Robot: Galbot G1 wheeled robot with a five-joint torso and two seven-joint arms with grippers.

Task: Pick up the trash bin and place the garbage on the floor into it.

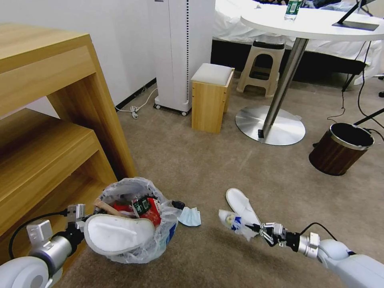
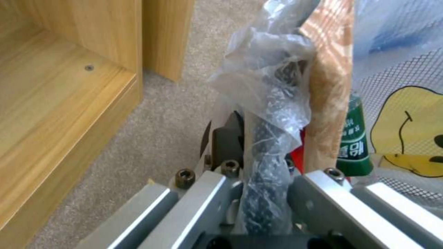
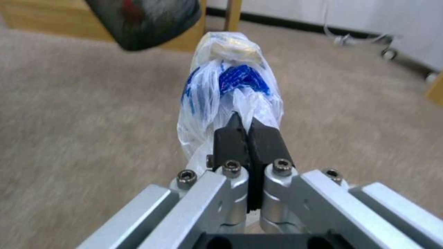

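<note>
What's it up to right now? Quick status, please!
Left hand clamped on trash bin rim, bin lifted. Right hand pinching blue-white plastic wrapper. Light-blue mask and white slipper on carpet. Nothing in the way.

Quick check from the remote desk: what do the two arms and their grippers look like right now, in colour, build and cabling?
Both arms have glossy white shells ending in silver metal wrist cuffs. A black cable loops off each wrist. The left gripper and right gripper share one build: bare aluminium linkage bars joined by dark hex-socket bolts, tipped with black wedge-shaped fingers. A small pale boxy module sits on the left wrist.
</note>
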